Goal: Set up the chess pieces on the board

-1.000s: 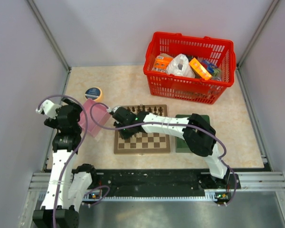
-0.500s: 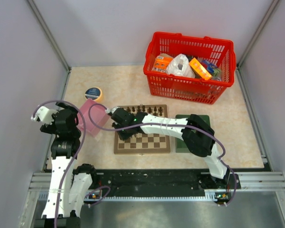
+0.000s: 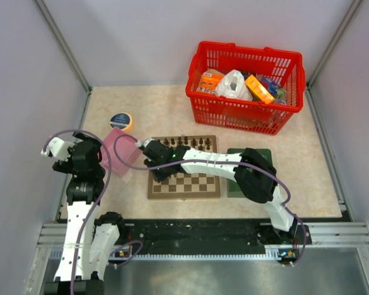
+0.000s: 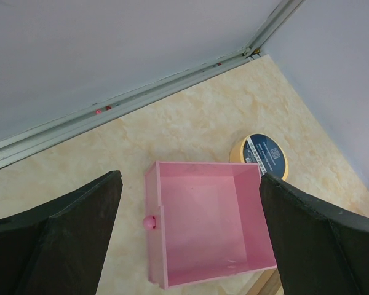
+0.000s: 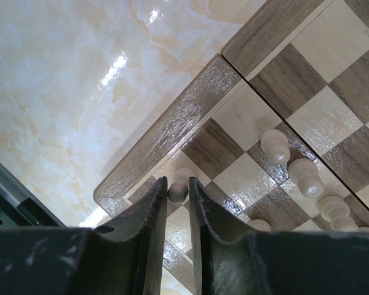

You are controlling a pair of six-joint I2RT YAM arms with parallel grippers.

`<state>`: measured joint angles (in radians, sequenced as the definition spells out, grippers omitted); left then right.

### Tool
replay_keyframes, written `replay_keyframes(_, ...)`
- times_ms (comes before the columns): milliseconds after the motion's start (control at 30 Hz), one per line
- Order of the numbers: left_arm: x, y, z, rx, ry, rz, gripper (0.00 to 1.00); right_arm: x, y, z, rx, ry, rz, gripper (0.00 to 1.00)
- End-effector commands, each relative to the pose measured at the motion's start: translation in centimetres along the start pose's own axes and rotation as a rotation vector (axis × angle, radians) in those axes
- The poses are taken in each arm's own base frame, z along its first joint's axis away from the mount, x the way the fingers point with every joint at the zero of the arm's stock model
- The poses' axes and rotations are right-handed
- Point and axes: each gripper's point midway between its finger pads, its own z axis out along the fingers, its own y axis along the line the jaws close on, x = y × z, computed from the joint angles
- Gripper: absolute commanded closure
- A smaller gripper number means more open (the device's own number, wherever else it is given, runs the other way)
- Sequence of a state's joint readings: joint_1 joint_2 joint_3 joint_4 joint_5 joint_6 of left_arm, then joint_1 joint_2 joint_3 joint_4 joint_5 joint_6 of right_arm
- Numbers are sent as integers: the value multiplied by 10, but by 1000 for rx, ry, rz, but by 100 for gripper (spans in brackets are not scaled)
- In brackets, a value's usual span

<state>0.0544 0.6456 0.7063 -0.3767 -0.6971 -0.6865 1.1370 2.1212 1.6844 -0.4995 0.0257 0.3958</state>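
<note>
The board (image 5: 183, 117) is grained, slightly glossy wood; the tabletop (image 5: 55, 74) is glossy and marbled (stone-look); the basket (image 3: 246, 114) is red plastic.

The left arm (image 3: 80, 184) swung left from the pink box (image 3: 120, 150); the right pincer (image 5: 177, 187) edged left along the board (image 3: 197, 187).

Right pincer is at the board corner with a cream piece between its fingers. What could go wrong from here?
The fingers hug the cream piece closely; lifting the right pincer off-vertical could tip or drag it.
It stands near the corner of the board, so a toppled piece might roll off.
The neighbouring cream pieces stand close; a sideways exit could knock them.
</note>
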Motion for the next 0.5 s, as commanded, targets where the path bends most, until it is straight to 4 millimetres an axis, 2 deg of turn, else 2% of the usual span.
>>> replay_keyframes(0,-3,1,1,-4,-14,-9,1,-12,12,-4,-7,-40,-22,77)
replay_keyframes(267,-2,1,1,0,-12,-8,1,-14,21,-9,-54,-45,-28,73)
replay_keyframes(467,-1,1,2,-2,-10,-7,1,-15,21,-9,-56,-46,-24,76)
